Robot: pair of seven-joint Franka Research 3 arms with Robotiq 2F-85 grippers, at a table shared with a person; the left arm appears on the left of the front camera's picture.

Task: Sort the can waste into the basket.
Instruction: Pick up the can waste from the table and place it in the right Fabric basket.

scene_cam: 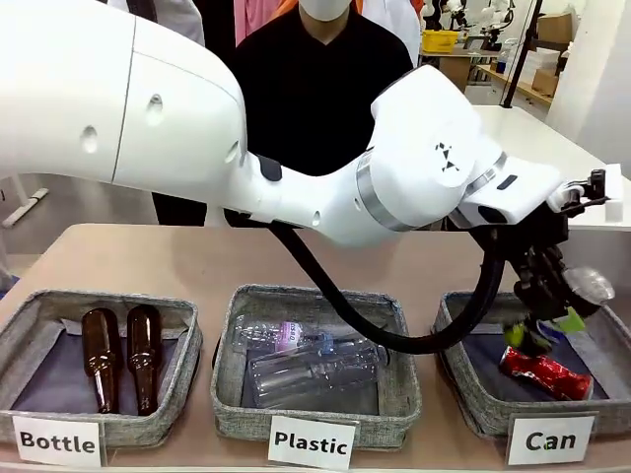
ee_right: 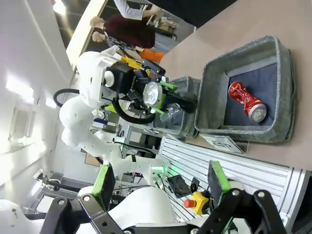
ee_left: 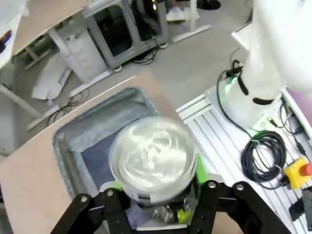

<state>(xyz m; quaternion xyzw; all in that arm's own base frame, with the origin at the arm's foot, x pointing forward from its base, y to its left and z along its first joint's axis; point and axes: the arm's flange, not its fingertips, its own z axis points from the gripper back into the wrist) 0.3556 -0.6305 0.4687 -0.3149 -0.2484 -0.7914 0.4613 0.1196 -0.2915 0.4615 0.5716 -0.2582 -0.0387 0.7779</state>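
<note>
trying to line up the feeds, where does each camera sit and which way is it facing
front: between the arms, facing the person across three baskets; left claw over the can basket.
left wrist: looks down its claw, the black can between its fingers above that basket.
right wrist: raised, open claw, facing the left arm.
shared: red can.

Two brown glass bottles (scene_cam: 120,357) lie side by side, necks toward the near edge, in the basket labelled "Bottle" (scene_cam: 30,325) at the table's (scene_cam: 197,258) near left corner. Clear plastic bottles (scene_cam: 311,360) lie heaped in the "Plastic" basket (scene_cam: 229,374) at the middle of the near edge. A person in black (scene_cam: 315,79) stands behind the far edge.
</note>
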